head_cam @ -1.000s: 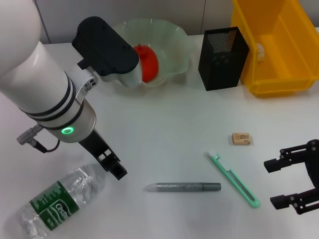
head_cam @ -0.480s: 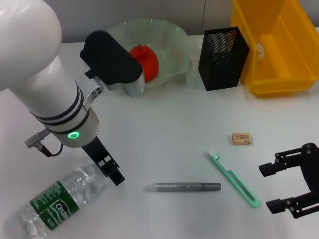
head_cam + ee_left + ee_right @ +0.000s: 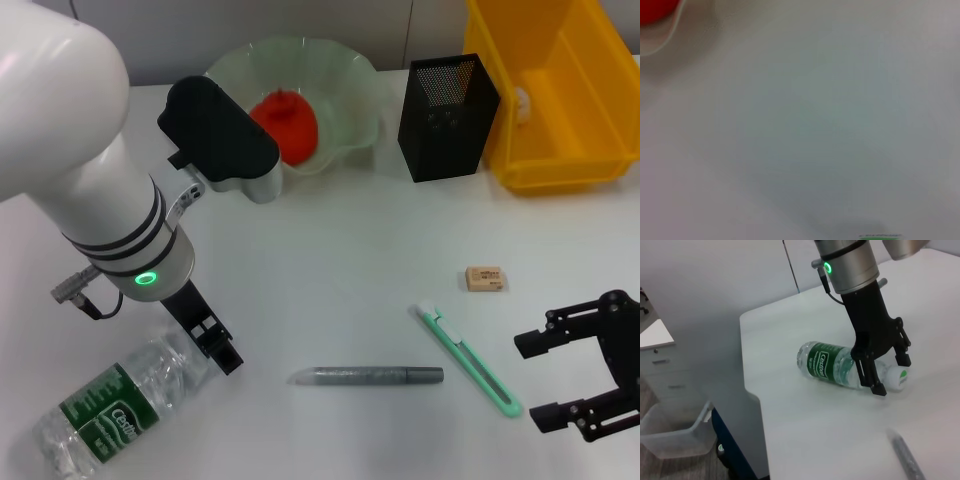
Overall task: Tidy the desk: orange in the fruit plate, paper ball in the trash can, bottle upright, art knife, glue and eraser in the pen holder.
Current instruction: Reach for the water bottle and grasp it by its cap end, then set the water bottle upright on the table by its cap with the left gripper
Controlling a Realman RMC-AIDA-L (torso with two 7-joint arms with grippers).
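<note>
I see my left gripper (image 3: pixel 891 376) spread wide, straddling the cap end of the bottle (image 3: pixel 105 400), which lies on its side near the desk (image 3: pixel 330 260) corner. My right gripper (image 3: pixel 548 378) hangs open beside the art knife (image 3: pixel 468 360).

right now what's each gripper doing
Left gripper: open, fingers straddling the bottle neck, not closed on it.
Right gripper: open, empty.
</note>
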